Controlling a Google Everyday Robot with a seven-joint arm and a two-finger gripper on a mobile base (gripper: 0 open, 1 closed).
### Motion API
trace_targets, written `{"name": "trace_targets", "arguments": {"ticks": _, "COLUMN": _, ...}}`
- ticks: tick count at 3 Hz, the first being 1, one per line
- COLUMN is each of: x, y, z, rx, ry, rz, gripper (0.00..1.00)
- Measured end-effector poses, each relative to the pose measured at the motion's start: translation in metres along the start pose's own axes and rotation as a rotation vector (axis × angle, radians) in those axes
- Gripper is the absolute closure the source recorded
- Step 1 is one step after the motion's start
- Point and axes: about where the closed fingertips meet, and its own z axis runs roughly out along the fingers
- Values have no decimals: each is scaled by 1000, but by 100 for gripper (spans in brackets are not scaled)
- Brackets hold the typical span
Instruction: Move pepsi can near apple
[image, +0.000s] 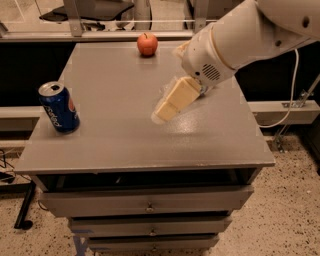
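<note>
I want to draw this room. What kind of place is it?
Probably an office or lab: a grey drawer cabinet, an office chair behind it, and a robot's gripper hovering over the cabinet's top, where a pepsi can stands.

From the pepsi can (59, 107), open tabletop (110, 150) runs toward the apple (147, 44) at two o'clock; the gripper (167, 107) hangs over mid-table at three o'clock.
</note>
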Motion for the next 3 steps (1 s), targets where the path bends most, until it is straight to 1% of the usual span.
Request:
{"name": "trace_targets", "arguments": {"ticks": 1, "x": -30, "y": 12, "z": 50, "rx": -58, "ry": -129, "rz": 5, "gripper": 0}}
{"name": "trace_targets", "arguments": {"ticks": 2, "x": -77, "y": 26, "z": 101, "rx": -132, "ry": -272, "rz": -1, "gripper": 0}}
{"name": "trace_targets", "arguments": {"ticks": 3, "x": -117, "y": 40, "z": 140, "rx": -199, "ry": -386, "rz": -10, "gripper": 0}}
